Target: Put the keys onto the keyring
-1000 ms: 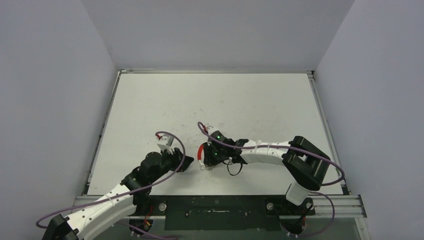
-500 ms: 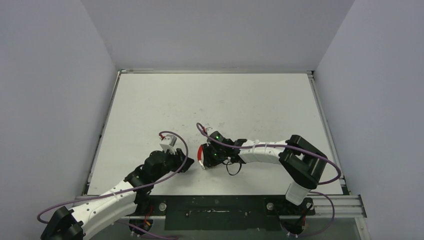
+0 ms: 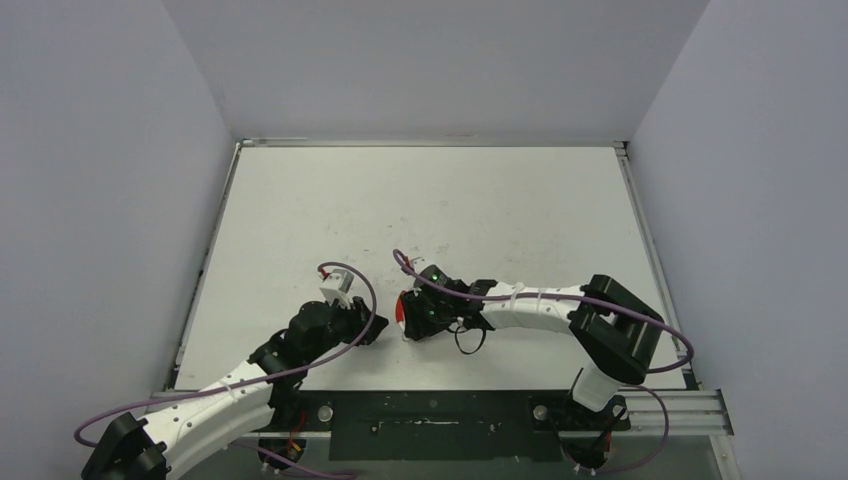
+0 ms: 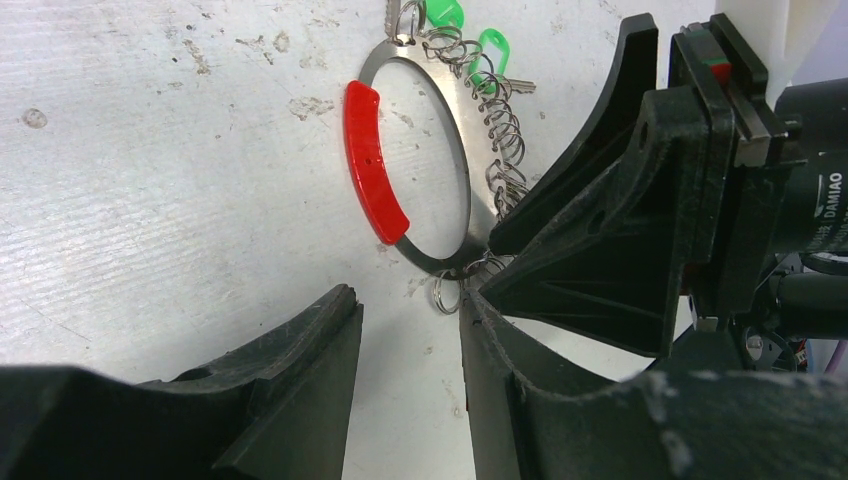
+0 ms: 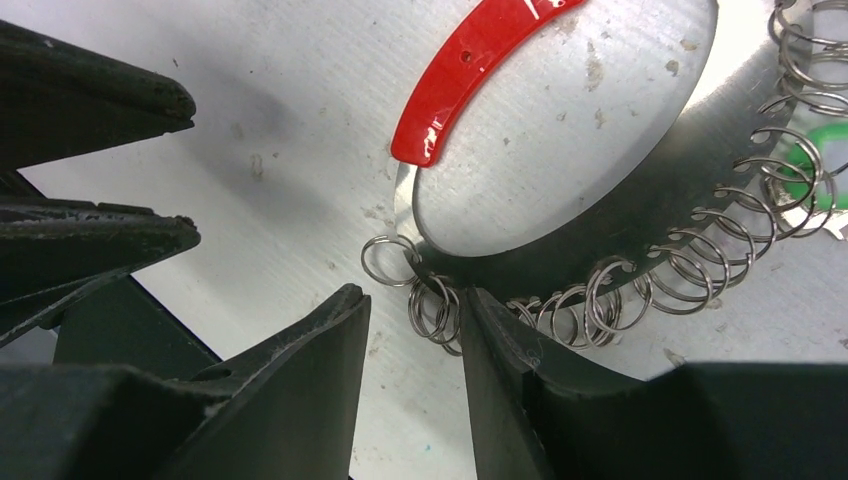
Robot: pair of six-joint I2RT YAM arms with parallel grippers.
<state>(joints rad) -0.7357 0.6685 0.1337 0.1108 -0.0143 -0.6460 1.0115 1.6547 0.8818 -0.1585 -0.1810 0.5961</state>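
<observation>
The keyring (image 4: 372,165) lies flat on the desk (image 4: 150,200), keys (image 4: 492,48) at its rim; left fingers (image 4: 290,370) stand apart just beside it, right fingers (image 5: 300,380) apart at its small wire rings (image 5: 435,310)

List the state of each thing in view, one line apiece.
keyring: lying flat on the table, split rings strung along one side.
keys: lying at the keyring's rim; whether they are attached is unclear.
left pincer: open, empty, beside the keyring.
right pincer: open, a few split rings between its tips, not clamped.
</observation>
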